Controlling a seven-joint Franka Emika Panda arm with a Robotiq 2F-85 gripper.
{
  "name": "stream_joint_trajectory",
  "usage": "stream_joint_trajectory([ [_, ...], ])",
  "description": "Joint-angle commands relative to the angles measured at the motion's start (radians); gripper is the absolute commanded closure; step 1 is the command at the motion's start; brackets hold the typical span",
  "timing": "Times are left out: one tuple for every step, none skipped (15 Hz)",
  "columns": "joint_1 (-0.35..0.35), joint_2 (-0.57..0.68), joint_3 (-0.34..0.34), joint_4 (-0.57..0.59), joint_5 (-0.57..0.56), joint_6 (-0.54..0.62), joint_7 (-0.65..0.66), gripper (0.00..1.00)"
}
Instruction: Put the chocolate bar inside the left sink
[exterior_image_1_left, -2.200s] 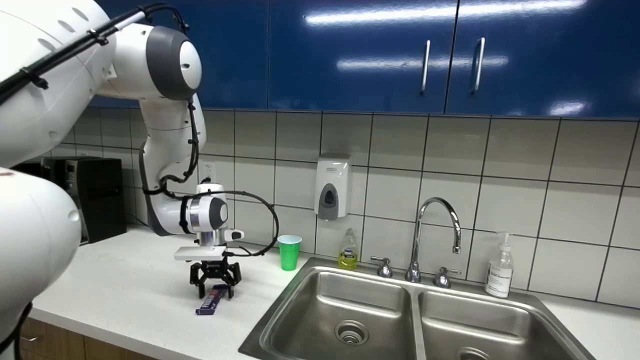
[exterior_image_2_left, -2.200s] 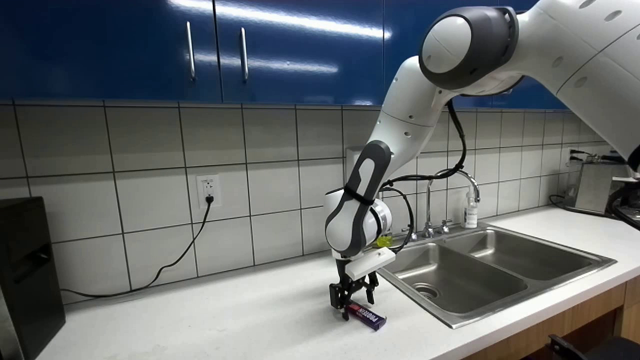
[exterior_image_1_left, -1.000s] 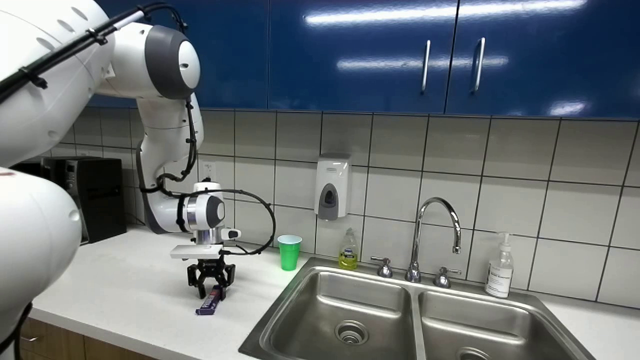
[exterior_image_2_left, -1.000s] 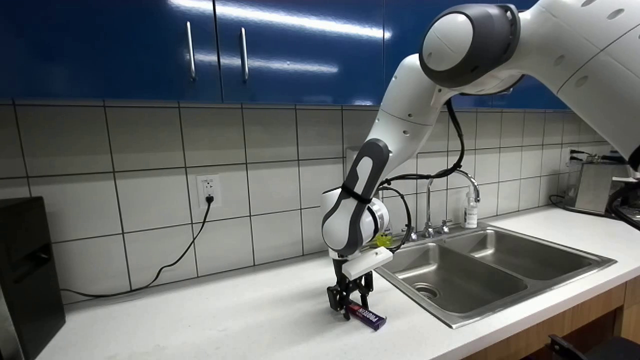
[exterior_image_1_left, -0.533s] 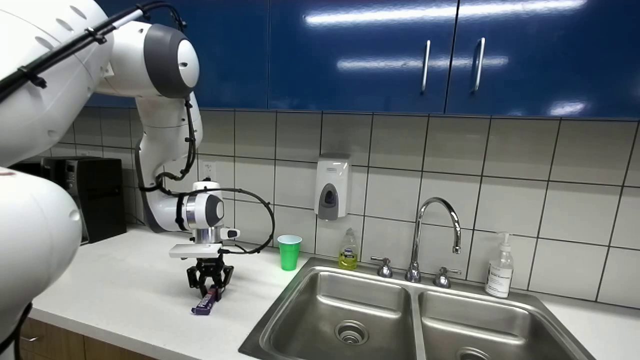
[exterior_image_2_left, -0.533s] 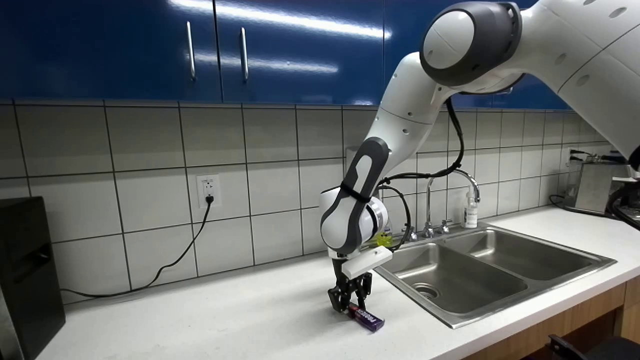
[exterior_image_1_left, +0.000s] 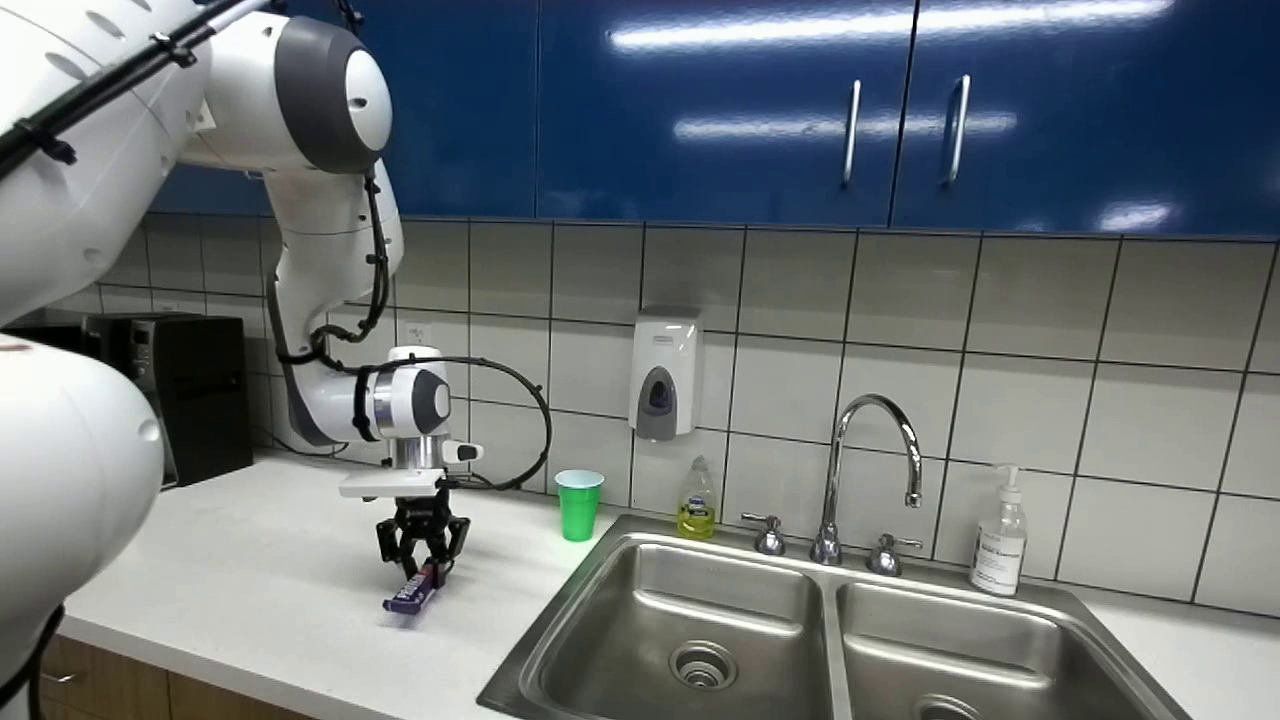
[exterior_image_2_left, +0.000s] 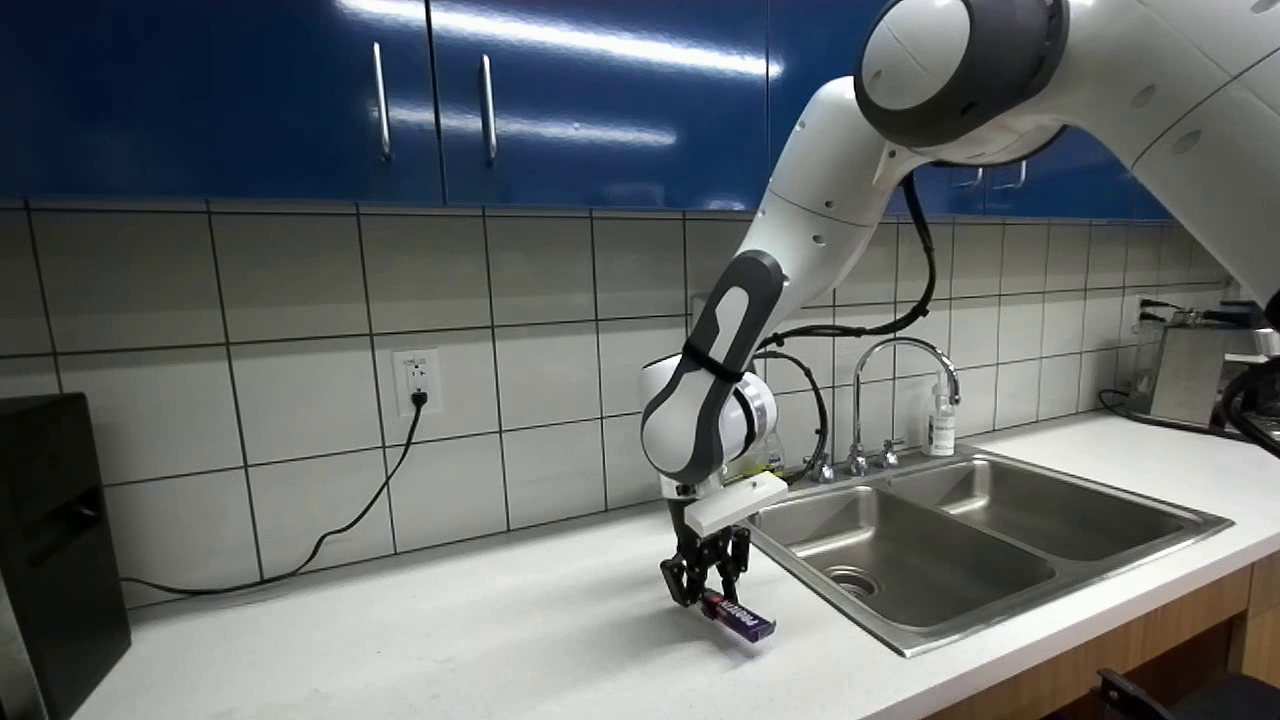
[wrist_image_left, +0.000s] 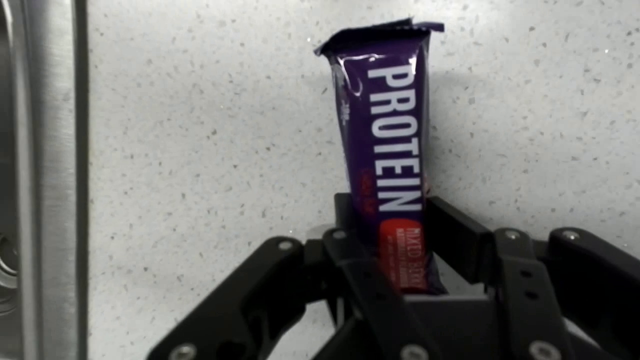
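The chocolate bar (wrist_image_left: 382, 125), in a dark purple wrapper with a red patch, is clamped by its red end between the fingers of my gripper (wrist_image_left: 388, 202). In both exterior views the bar (exterior_image_1_left: 407, 602) (exterior_image_2_left: 745, 622) hangs just above the white counter, a shadow beneath it. Its free end points to the counter's front. My gripper (exterior_image_1_left: 424, 576) (exterior_image_2_left: 711, 595) points down, left of the double sink. The left sink (exterior_image_1_left: 620, 640) (exterior_image_2_left: 930, 580), a steel basin with a round drain, holds nothing visible. Its rim (wrist_image_left: 50, 175) runs along the left of the wrist view.
A green cup (exterior_image_1_left: 578, 508) stands behind the gripper near the wall. Yellow dish soap (exterior_image_1_left: 697, 505), the curved faucet (exterior_image_1_left: 835, 470) and a pump bottle (exterior_image_1_left: 1000, 545) line the sink's back edge. The right basin (exterior_image_1_left: 960, 640) lies beyond a narrow divider. Blue cabinets (exterior_image_1_left: 720, 110) hang above.
The jaws have come together on the chocolate bar, shifting it slightly. In the last half second the arm has risen a little and the bar has left the counter with it.
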Motion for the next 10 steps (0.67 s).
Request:
stream_joint_trajectory([
  [0.009, -0.151, -0.004, -0.082, -0.006, -0.085, 0.040, 0.85],
  [0.008, -0.182, -0.003, -0.097, -0.010, -0.102, 0.046, 0.85],
  [0.006, -0.212, 0.000, -0.110, -0.012, -0.120, 0.050, 0.85],
  [0.001, -0.246, 0.004, -0.128, -0.012, -0.139, 0.053, 0.85],
  [-0.003, -0.272, 0.007, -0.140, -0.012, -0.158, 0.056, 0.85],
  [-0.008, -0.297, 0.010, -0.153, -0.011, -0.172, 0.059, 0.85],
  [-0.013, -0.318, 0.013, -0.161, -0.008, -0.188, 0.060, 0.85],
  [-0.019, -0.340, 0.015, -0.174, -0.006, -0.199, 0.064, 0.85],
  [-0.027, -0.358, 0.014, -0.184, -0.004, -0.209, 0.067, 0.85],
  [-0.034, -0.374, 0.014, -0.193, -0.004, -0.216, 0.072, 0.85],
])
